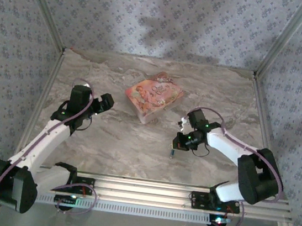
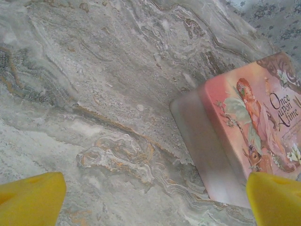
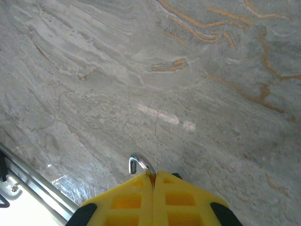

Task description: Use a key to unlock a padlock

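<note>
My right gripper (image 3: 154, 175) is shut, its yellow fingers pressed together on the padlock. Between the pads a thin brass sliver of the padlock (image 3: 153, 179) shows, and its silver shackle (image 3: 140, 164) curls out past the fingertips with one end hanging free. From above, the right gripper (image 1: 175, 146) hangs just over the marble table, right of centre, pointing mostly left. The key is hidden. My left gripper (image 1: 106, 103) stands open and holds nothing, left of the pink box; its yellow fingertips (image 2: 33, 197) sit wide apart over bare marble.
The flat pink illustrated box (image 1: 153, 97) lies at the middle back of the table, its corner close to my left gripper's right finger (image 2: 275, 197). An aluminium rail (image 1: 184, 195) runs along the near edge. Patterned walls enclose the table.
</note>
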Tool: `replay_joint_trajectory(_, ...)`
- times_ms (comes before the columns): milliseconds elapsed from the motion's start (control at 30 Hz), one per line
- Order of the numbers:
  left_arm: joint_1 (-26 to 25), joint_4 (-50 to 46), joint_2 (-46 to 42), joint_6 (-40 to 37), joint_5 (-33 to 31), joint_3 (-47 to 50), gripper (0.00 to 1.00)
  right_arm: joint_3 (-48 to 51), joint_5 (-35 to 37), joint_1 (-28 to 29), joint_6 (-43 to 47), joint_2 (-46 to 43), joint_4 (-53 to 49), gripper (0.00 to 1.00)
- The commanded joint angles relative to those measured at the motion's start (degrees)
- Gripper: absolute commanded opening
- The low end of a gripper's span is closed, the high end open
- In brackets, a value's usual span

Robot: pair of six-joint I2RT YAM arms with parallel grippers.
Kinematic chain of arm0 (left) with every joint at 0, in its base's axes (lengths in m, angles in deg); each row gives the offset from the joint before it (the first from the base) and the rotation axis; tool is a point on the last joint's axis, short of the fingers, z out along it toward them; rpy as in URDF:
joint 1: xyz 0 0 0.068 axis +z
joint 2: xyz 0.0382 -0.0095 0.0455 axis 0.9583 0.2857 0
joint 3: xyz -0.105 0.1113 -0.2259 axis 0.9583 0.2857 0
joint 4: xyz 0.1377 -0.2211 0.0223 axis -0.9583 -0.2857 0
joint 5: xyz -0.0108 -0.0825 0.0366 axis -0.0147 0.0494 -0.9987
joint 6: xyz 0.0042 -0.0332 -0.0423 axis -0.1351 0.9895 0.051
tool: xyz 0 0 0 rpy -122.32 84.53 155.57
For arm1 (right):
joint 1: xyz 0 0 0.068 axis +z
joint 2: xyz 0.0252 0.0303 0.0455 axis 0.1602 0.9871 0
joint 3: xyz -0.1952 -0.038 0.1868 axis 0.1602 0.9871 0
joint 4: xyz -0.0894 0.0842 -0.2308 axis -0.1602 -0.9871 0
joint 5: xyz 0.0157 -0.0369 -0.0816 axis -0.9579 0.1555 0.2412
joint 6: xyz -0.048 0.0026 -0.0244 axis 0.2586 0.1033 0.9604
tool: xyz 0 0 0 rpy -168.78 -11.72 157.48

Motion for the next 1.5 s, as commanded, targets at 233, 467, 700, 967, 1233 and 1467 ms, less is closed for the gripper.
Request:
replay_joint_trajectory(233, 0.46, -0.90, -0.46, -0.93, -0.01, -0.25, 0.98, 1.64, -2.49, 0.17, -0.38, 3.69, 7.04, 0.07)
replay_joint_trajectory(467, 0.66, -1.52, -0.46, -1.22, -0.03, -1.38, 0.98, 1.06, -1.24, -0.74, 0.17, 1.82, 6.64, 0.20)
replay_joint_trajectory(700, 1.07, -1.89, -0.73, -2.44, -0.14, -4.08, 0.98, 0.62, 3.47, -3.28, 0.79, -5.85, 5.64, 0.28)
replay_joint_trajectory(967, 3.33, -1.73, -1.62, -5.80, -2.56, -7.90, 0.98, 1.17, 11.27, -10.98, 2.08, -20.42, 9.46, 0.44)
replay_joint_trajectory(1233, 3.65, 6.05, -8.14, -15.42, -10.50, -4.85, 0.98, 4.44, 22.32, -17.29, 4.74, -32.09, 18.74, 0.77)
replay_joint_trajectory(1467, 3.71, 19.77, -11.26, -26.06, -16.92, 5.42, 0.98, 9.44, 30.57, -22.90, 11.77, -32.54, 29.47, 1.00)
